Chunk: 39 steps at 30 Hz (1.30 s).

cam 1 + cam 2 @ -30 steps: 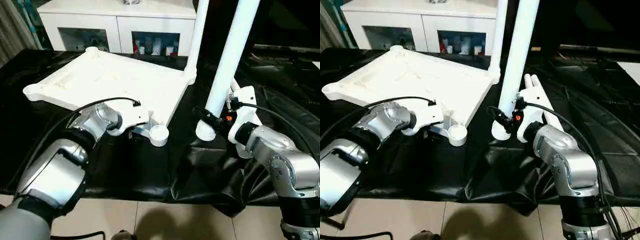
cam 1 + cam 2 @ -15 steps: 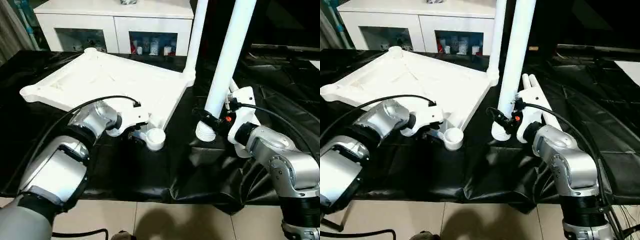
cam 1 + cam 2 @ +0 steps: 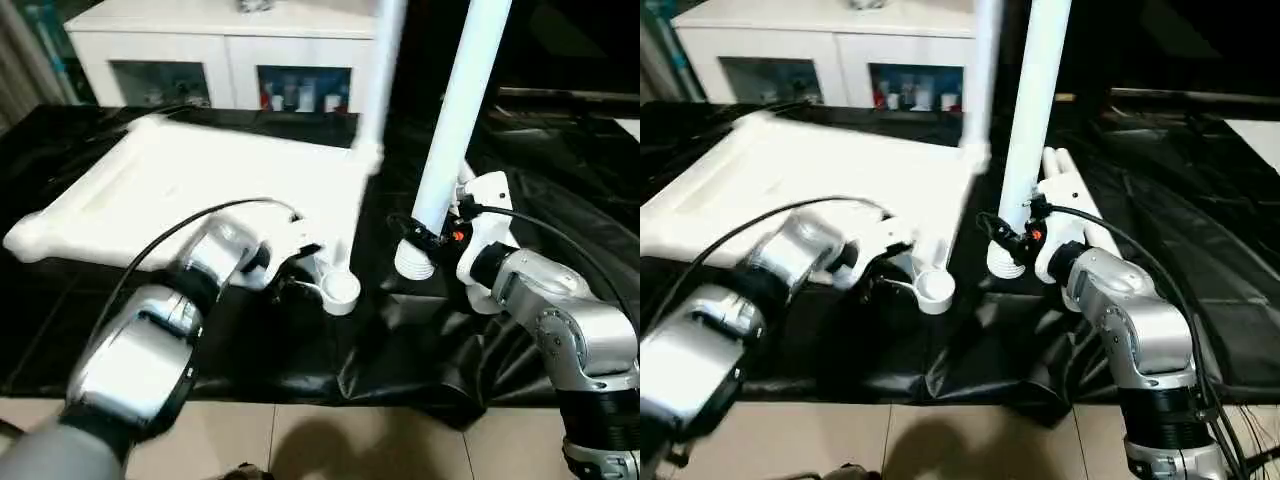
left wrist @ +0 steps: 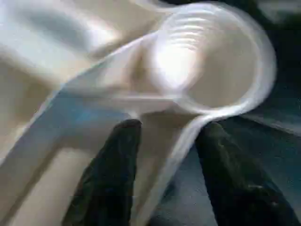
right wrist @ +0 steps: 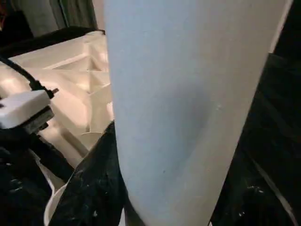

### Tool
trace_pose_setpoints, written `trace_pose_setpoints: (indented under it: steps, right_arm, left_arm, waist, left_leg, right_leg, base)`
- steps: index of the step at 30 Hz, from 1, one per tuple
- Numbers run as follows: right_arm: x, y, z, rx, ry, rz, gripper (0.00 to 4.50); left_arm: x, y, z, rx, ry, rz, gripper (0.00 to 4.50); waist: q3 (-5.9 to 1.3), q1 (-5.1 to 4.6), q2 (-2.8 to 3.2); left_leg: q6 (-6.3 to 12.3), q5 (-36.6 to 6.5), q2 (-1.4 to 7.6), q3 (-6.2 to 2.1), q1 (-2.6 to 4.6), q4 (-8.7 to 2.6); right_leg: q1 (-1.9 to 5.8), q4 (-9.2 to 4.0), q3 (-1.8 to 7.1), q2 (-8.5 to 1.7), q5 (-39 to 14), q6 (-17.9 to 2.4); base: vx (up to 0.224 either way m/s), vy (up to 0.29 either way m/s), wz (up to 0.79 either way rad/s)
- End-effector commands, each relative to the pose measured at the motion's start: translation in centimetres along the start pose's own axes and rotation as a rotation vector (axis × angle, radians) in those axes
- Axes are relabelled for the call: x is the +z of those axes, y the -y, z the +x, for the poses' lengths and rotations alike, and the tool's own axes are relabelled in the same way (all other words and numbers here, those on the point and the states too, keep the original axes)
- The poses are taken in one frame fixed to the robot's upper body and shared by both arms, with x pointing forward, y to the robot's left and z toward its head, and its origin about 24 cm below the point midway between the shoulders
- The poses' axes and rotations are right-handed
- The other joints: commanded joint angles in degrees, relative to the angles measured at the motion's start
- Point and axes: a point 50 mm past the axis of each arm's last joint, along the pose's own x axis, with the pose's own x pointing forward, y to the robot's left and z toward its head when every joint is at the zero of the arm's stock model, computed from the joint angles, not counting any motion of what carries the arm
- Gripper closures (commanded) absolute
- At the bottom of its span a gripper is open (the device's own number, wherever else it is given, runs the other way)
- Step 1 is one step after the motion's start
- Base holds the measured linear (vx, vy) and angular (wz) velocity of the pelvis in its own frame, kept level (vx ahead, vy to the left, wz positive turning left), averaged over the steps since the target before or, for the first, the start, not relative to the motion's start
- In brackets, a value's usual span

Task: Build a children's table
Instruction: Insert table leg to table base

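White plastic dominates the scene: the rectangular ribbed tabletop (image 3: 210, 190) lies underside-up on the black sheeting (image 3: 420, 340), one long white tubular leg (image 3: 378, 75) already standing in its far corner. The left gripper (image 4: 164, 160) straddles the tabletop's rim just beside the near round corner socket (image 3: 340, 292), one black finger (image 4: 110, 179) inside the wall and the other outside; the fingers sit on either side of the rim, but whether they actually pinch it I cannot tell. The right gripper (image 3: 425, 240) is clamped around the lower part of a second white tubular leg (image 3: 455, 120), which it holds nearly upright, with its ribbed bottom end (image 3: 413, 263) just to the side of the open socket and apart from it. Two more white legs (image 3: 1065, 185) lie on the sheeting behind the right forearm.

The step in hand looks like fitting this second leg: one arm moving the near corner, the other holding the tube still. The next move likely calls for the socket held still and level, then the leg's end carried sideways until it is centred above the opening and pressed or twisted straight down.
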Motion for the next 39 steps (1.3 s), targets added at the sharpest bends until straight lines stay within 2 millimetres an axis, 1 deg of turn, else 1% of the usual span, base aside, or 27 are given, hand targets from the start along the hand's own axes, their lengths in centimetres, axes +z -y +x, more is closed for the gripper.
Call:
trace_pose_setpoints:
  steps: [1, 3, 4, 6, 7, 8, 9, 10, 11, 12, 13, 14, 15, 16, 17, 18, 19, 20, 22, 24, 25, 28, 32, 33, 34, 37, 39]
  right_arm:
    - [0.4, 0.1, 0.1, -0.006, 0.017, -0.02, 2.62]
    - [0.3, 0.0, 0.1, -0.006, 0.016, -0.021, 2.62]
    - [0.3, 0.0, 0.1, -0.006, 0.015, -0.022, 2.62]
    - [0.2, 0.0, 0.0, -0.008, 0.013, -0.021, 2.62]
    - [0.2, 0.0, 0.0, -0.008, 0.013, -0.021, 2.62]
    - [0.2, 0.0, 0.0, -0.008, 0.012, -0.021, 2.62]
    - [0.2, 0.1, 0.0, -0.01, 0.011, -0.021, 2.62]
    - [0.2, 0.1, 0.0, -0.013, 0.01, -0.02, 2.62]
    - [0.2, 0.1, 0.0, -0.013, 0.01, -0.02, 2.62]
    - [0.1, 0.1, 0.0, -0.014, 0.01, -0.018, 2.62]
    - [0.1, 0.1, 0.0, -0.014, 0.01, -0.018, 2.62]
    - [0.1, 0.1, 0.0, -0.015, 0.009, -0.017, 2.62]
    - [0.0, 0.1, 0.0, -0.015, 0.007, -0.016, 2.62]
    - [0.0, 0.1, 0.0, -0.014, 0.007, -0.016, 2.62]
    - [-0.1, 0.0, 0.1, -0.014, 0.005, -0.016, 2.62]
    - [-0.1, 0.0, 0.1, -0.014, 0.005, -0.016, 2.62]
    - [-0.2, 0.0, 0.1, -0.011, 0.002, -0.018, 2.62]
    - [-0.2, 0.0, 0.1, -0.008, 0.0, -0.021, 2.62]
    - [-0.2, 0.0, 0.2, -0.004, -0.003, -0.026, 2.62]
    - [-0.2, 0.0, 0.2, -0.004, -0.003, -0.026, 2.62]
    - [-0.2, 0.0, 0.1, -0.002, -0.004, -0.028, 2.62]
    - [-0.2, 0.0, 0.0, 0.002, -0.008, -0.033, 2.62]
    - [-0.2, 0.0, 0.0, 0.005, -0.011, -0.038, 2.62]
    - [-0.2, 0.0, 0.0, 0.005, -0.011, -0.038, 2.62]
    - [-0.2, 0.0, 0.0, 0.006, -0.011, -0.039, 2.62]
    - [-0.2, -0.1, -0.1, 0.005, -0.011, -0.043, 2.62]
    - [-0.2, -0.1, -0.1, 0.005, -0.011, -0.044, 2.62]
  left_arm:
    - [-0.3, -0.2, 0.1, 0.059, 0.013, -0.024, 2.69]
    - [-0.5, -0.3, 0.1, 0.096, 0.021, -0.011, 2.88]
    - [-0.5, -0.3, 0.1, 0.112, 0.038, 0.01, 2.88]
    - [-0.6, -0.5, 0.1, 0.161, 0.068, 0.019, 2.94]
    - [-0.6, -0.5, 0.0, 0.167, 0.072, 0.022, 3.11]
    - [-0.7, -0.6, 0.0, 0.17, 0.073, 0.024, 3.15]
    - [-0.5, -0.5, 0.0, 0.178, 0.101, 0.049, 3.18]
    - [0.1, -0.4, -0.1, 0.195, 0.171, 0.082, 3.19]
    - [0.1, -0.4, -0.1, 0.195, 0.171, 0.082, 3.19]
    - [0.6, -0.3, -0.3, 0.213, 0.222, 0.1, 3.19]
    - [0.6, -0.3, -0.3, 0.213, 0.222, 0.1, 2.98]
    - [0.7, -0.2, -0.5, 0.197, 0.252, 0.094, 2.86]
    - [0.7, -0.1, -0.7, 0.198, 0.262, 0.097, 2.8]
    - [0.7, -0.1, -0.8, 0.198, 0.262, 0.098, 2.74]
    - [0.7, 0.0, -0.9, 0.2, 0.264, 0.104, 2.59]
    - [0.7, 0.0, -0.9, 0.2, 0.264, 0.104, 2.59]
    - [0.7, -0.1, -1.1, 0.202, 0.273, 0.117, 2.44]
    - [0.8, -0.1, -1.3, 0.202, 0.28, 0.135, 2.44]
    - [0.9, -0.3, -1.8, 0.186, 0.296, 0.164, 2.44]
    - [0.9, -0.3, -1.9, 0.185, 0.297, 0.164, 2.44]
    - [1.0, -0.3, -2.0, 0.174, 0.301, 0.164, 2.44]
    - [0.7, -0.5, -2.3, 0.155, 0.274, 0.193, 2.44]
    - [0.2, -0.7, -2.3, 0.133, 0.229, 0.216, 2.44]
    - [0.1, -0.7, -2.3, 0.125, 0.22, 0.217, 2.44]
    - [-0.1, -0.7, -2.3, 0.105, 0.197, 0.218, 2.44]
    - [-0.7, -1.0, -2.3, 0.093, 0.145, 0.214, 2.44]
    - [-0.8, -1.1, -2.4, 0.098, 0.138, 0.213, 2.44]
  waist:
    - [-4.32, 0.35, 0.09]
    - [-4.23, 0.37, 0.16]
    - [-4.28, 0.25, 0.22]
    - [-4.24, -0.01, 0.05]
    - [-4.4, -0.05, 0.14]
    - [-4.44, -0.13, 0.12]
    - [-4.44, -0.12, -0.09]
    - [-4.52, -0.1, -0.31]
    - [-4.55, -0.07, -0.16]
    - [-4.7, -0.08, 0.04]
    - [-4.59, -0.13, -0.01]
    - [-4.57, -0.16, -0.25]
    - [-4.55, 0.02, 0.03]
    - [-4.43, -0.04, 0.03]
    - [-4.38, 0.07, -0.22]
    - [-4.3, 0.07, -0.12]
    - [-4.27, 0.11, -0.07]
    - [-4.27, 0.11, -0.07]
    - [-4.19, 0.08, -0.08]
    - [-4.22, -0.01, -0.11]
    - [-4.24, 0.01, -0.15]
    - [-4.39, 0.04, -0.12]
    - [-4.47, 0.01, -0.05]
    - [-4.45, 0.04, 0.18]
    - [-4.46, -0.02, 0.1]
    - [-4.51, -0.03, 0.4]
    - [-4.52, -0.03, 0.38]
  left_leg:
    - [0.19, -16.62, 1.16, -0.43, 1.74, -3.9]
    - [-0.1, -17.18, 1.27, -0.54, 1.67, -4.13]
    - [-0.31, -17.22, 1.3, -0.64, 1.57, -4.26]
    - [-0.27, -16.86, 1.29, -0.69, 1.26, -4.33]
    - [-0.09, -16.33, 1.21, -0.64, 1.32, -4.22]
    - [0.06, -16.12, 1.18, -0.59, 1.35, -4.14]
    - [0.36, -15.65, 1.14, -0.52, 1.36, -4.09]
    - [0.62, -14.6, 1.18, -0.47, 1.23, -4.05]
    - [0.83, -13.97, 1.23, -0.51, 1.15, -4.01]
    - [1.29, -12.85, 1.28, -0.47, 1.17, -3.88]
    - [1.46, -13.05, 1.27, -0.37, 1.22, -3.9]
    - [1.58, -13.18, 1.23, -0.31, 1.23, -3.89]
    - [1.5, -13.37, 1.49, -0.36, 1.38, -3.98]
    - [1.4, -14.05, 1.44, -0.29, 1.44, -4.01]
    - [1.15, -14.69, 1.48, -0.32, 1.49, -4.11]
    - [0.98, -15.07, 1.43, -0.3, 1.51, -4.16]
    - [0.62, -15.86, 1.48, -0.27, 1.67, -4.16]
    - [0.62, -15.86, 1.48, -0.27, 1.67, -4.16]
    - [-0.05, -16.67, 1.4, -0.33, 1.6, -4.35]
    - [-0.31, -16.43, 1.36, -0.35, 1.47, -4.38]
    - [-0.26, -16.27, 1.36, -0.31, 1.54, -4.33]
    - [0.03, -14.85, 1.3, -0.3, 1.42, -4.24]
    - [0.17, -14.12, 1.32, -0.28, 1.44, -4.2]
    - [0.23, -14.12, 1.3, -0.28, 1.47, -4.21]
    - [0.24, -14.09, 1.29, -0.25, 1.45, -4.21]
    - [-0.11, -14.42, 1.22, -0.26, 1.55, -4.19]
    - [-0.18, -14.52, 1.32, -0.31, 1.59, -4.22]
  right_leg:
    - [2.89, -4.79, 1.69, -3.25, -10.15, -14.57]
    - [2.83, -4.85, 1.66, -3.09, -11.18, -13.94]
    - [2.87, -4.8, 1.65, -3.04, -10.94, -13.46]
    - [3.09, -4.67, 1.61, -3.01, -9.92, -13.46]
    - [3.04, -4.66, 1.59, -3.0, -9.0, -13.39]
    - [2.98, -4.65, 1.61, -2.98, -8.59, -13.37]
    - [2.97, -4.77, 1.65, -3.01, -8.47, -13.31]
    - [3.08, -4.61, 1.69, -3.02, -7.37, -13.44]
    - [3.14, -4.45, 1.69, -3.06, -6.44, -13.69]
    - [3.03, -4.19, 1.65, -2.96, -4.21, -14.19]
    - [2.88, -4.34, 1.65, -2.88, -4.23, -14.26]
    - [2.87, -4.4, 1.64, -2.86, -4.61, -14.17]
    - [2.7, -4.3, 1.65, -3.03, -5.4, -14.43]
    - [2.52, -4.44, 1.65, -2.91, -6.37, -14.26]
    - [2.56, -4.43, 1.67, -2.99, -7.9, -13.85]
    - [2.44, -4.57, 1.67, -2.93, -8.89, -13.51]
    - [2.28, -4.74, 1.74, -2.99, -10.23, -13.04]
    - [2.28, -4.74, 1.74, -2.99, -10.23, -13.04]
    - [2.22, -4.91, 1.78, -2.97, -12.01, -11.88]
    - [2.26, -4.81, 1.81, -2.96, -11.71, -11.52]
    - [2.21, -4.8, 1.83, -2.99, -11.35, -11.5]
    - [2.29, -4.65, 1.82, -2.94, -9.41, -11.71]
    - [2.48, -4.42, 1.8, -2.97, -7.14, -12.23]
    - [2.41, -4.51, 1.8, -2.99, -7.26, -12.27]
    - [2.43, -4.52, 1.81, -2.96, -7.19, -12.24]
    - [2.51, -4.48, 1.81, -2.9, -6.39, -12.55]
    - [2.56, -4.39, 1.79, -2.95, -5.65, -12.98]
  base:
    - [0.0, 0.0, 0.0]
    - [0.0, 0.0, 0.0]
    - [0.0, 0.0, 0.0]
    - [0.0, 0.0, 0.0]
    - [0.0, 0.0, 0.0]
    - [0.0, 0.0, 0.0]
    - [0.0, 0.0, 0.0]
    - [0.0, 0.0, 0.0]
    - [0.0, 0.0, 0.0]
    - [0.0, 0.0, 0.0]
    - [0.0, 0.0, 0.0]
    - [0.0, 0.0, 0.0]
    - [0.0, 0.0, 0.0]
    - [0.0, 0.0, 0.0]
    - [0.0, 0.0, 0.0]
    - [0.0, 0.0, 0.0]
    - [0.0, 0.0, 0.0]
    - [0.0, 0.0, 0.0]
    - [0.0, 0.0, 0.0]
    - [0.0, 0.0, 0.0]
    - [0.0, 0.0, 0.0]
    - [0.0, 0.0, 0.0]
    - [0.0, 0.0, 0.0]
    - [0.0, 0.0, 0.0]
    - [0.0, 0.0, 0.0]
    - [0.0, 0.0, 0.0]
    - [0.0, 0.0, 0.0]
